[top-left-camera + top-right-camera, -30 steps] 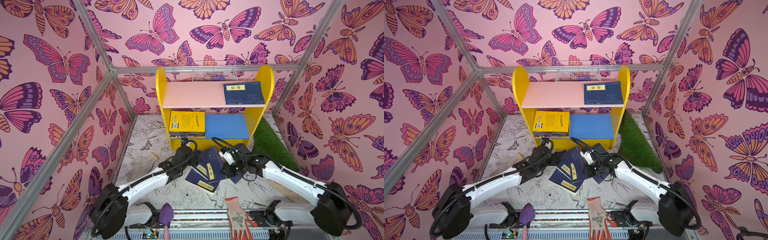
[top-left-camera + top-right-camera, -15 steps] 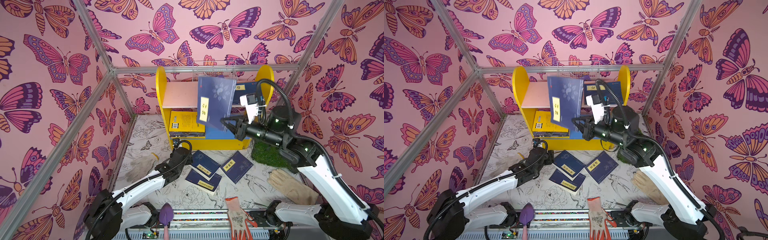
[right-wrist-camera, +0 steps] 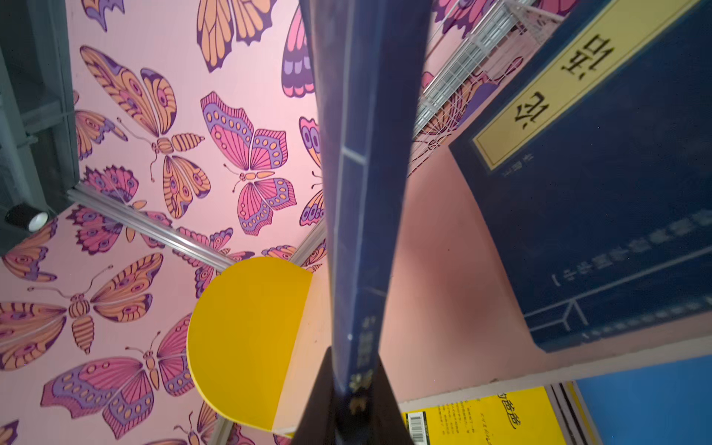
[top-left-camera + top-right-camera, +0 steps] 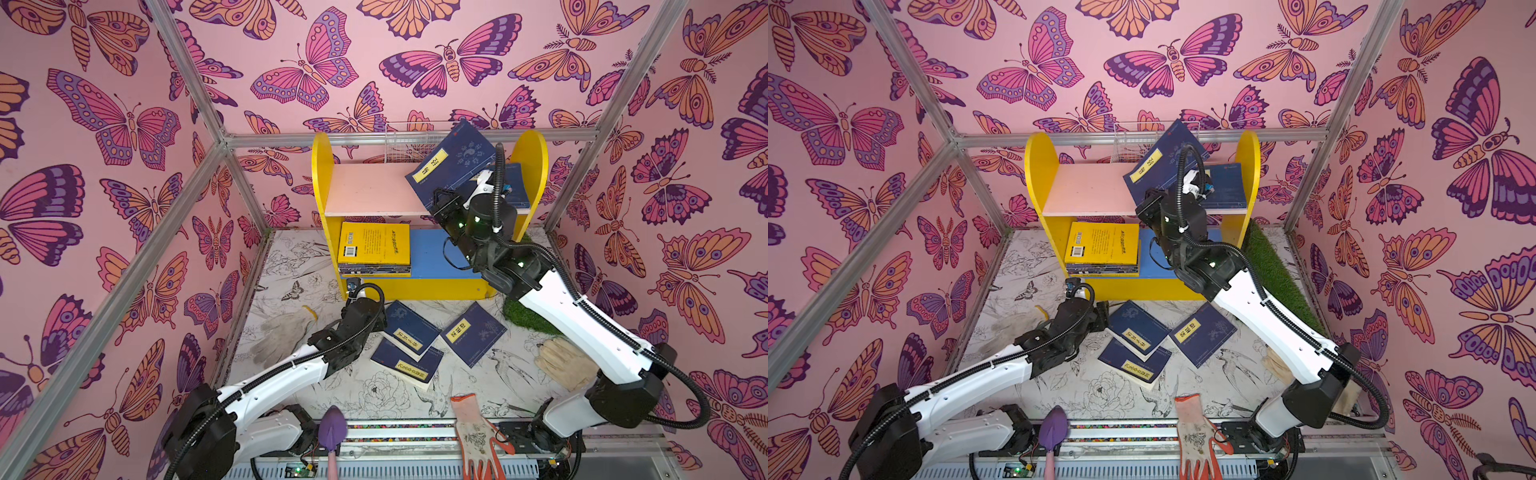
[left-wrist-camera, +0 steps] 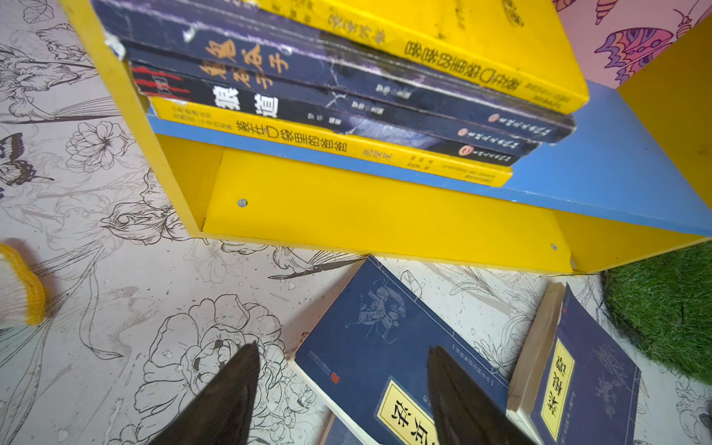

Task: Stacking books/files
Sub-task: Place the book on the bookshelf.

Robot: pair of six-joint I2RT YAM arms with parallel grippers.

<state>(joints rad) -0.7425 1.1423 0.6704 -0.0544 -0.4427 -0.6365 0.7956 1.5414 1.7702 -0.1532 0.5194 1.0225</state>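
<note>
Navy book with a yellow title label, tilted in the air over the right half of the pink upper shelf, pinched at its lower edge by the right gripper, fingers closed tight on the spine. Just behind it, flat on that shelf, a second navy book. At the left end of the blue lower shelf, a stack of books topped with a yellow cover. Down on the floor mat before the yellow bookcase, three more navy books, two overlapping, the third just beside them. Low over a corner of the nearest one, the left gripper, fingers spread wide, holding nothing. Around these, a white cotton glove, a beige glove, an orange-palmed glove and a patch of green turf.
</note>
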